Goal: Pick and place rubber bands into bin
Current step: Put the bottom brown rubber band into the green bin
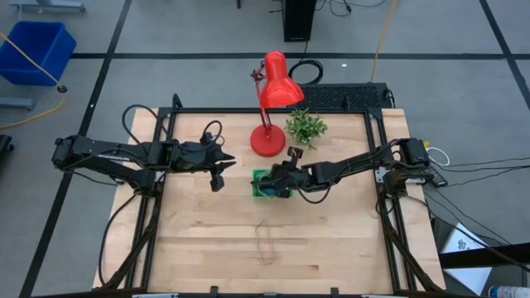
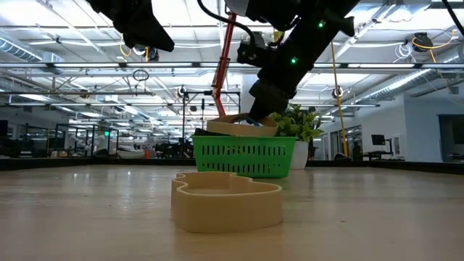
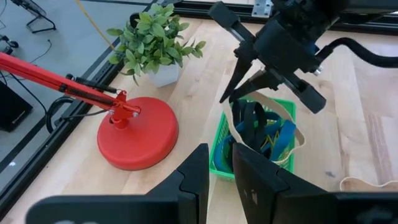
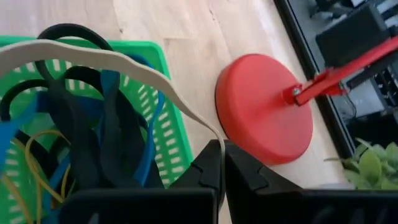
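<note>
Now the right gripper (image 4: 219, 163) pinches a tan rubber band (image 4: 112, 59) shut over the green bin (image 4: 168, 134) (to drop it in); the left gripper (image 1: 219, 175) waits nearby, slightly open, empty.

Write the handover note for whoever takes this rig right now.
Right pincer: shut on a tan rubber band, held over the green bin; the band's loop drapes across the bin, not released.
Left pincer: holds nothing, hovering over the table left of the bin.
Bin: sits beside the red lamp base; black, blue and yellow bands already lie in it.
Done: several bands binned.
Left: drop the tan band, then fetch the one band still on the table nearer the front edge, a tan loop.
</note>
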Controlling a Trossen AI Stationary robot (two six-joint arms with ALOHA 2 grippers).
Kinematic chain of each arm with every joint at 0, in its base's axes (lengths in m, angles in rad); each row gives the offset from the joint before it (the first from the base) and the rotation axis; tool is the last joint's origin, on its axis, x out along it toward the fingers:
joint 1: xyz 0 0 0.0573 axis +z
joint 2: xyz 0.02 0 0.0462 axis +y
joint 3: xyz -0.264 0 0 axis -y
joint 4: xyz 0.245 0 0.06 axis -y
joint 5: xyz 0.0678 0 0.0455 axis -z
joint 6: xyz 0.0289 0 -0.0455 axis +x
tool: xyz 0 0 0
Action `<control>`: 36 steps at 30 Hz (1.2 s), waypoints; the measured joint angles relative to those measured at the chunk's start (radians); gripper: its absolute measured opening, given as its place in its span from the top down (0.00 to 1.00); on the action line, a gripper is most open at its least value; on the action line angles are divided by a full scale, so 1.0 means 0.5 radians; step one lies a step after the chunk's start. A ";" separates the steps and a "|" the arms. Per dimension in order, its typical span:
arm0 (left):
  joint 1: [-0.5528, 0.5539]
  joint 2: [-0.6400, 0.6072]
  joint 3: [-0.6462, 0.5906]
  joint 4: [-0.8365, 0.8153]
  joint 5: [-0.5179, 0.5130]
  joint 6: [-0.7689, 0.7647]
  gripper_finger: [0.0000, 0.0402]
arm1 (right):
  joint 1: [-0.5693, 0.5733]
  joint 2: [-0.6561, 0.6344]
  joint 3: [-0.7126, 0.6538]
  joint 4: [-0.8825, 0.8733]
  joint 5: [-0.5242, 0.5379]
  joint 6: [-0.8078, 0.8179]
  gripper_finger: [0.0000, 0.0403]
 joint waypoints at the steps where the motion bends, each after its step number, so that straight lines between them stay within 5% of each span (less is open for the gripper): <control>1: 0.000 0.000 0.000 -0.001 0.000 0.000 0.81 | -0.002 0.000 0.000 -0.015 0.000 0.021 1.00; 22: 0.000 0.000 0.000 0.002 0.000 -0.006 0.81 | 0.013 0.000 0.000 -0.062 0.091 0.218 1.00; 29: 0.000 0.000 0.000 0.003 0.000 -0.005 0.81 | 0.012 0.000 0.000 0.141 -0.307 0.219 1.00; 36: 0.000 0.000 0.000 0.003 0.000 -0.011 0.81 | -0.016 0.000 0.000 0.160 -0.371 0.217 1.00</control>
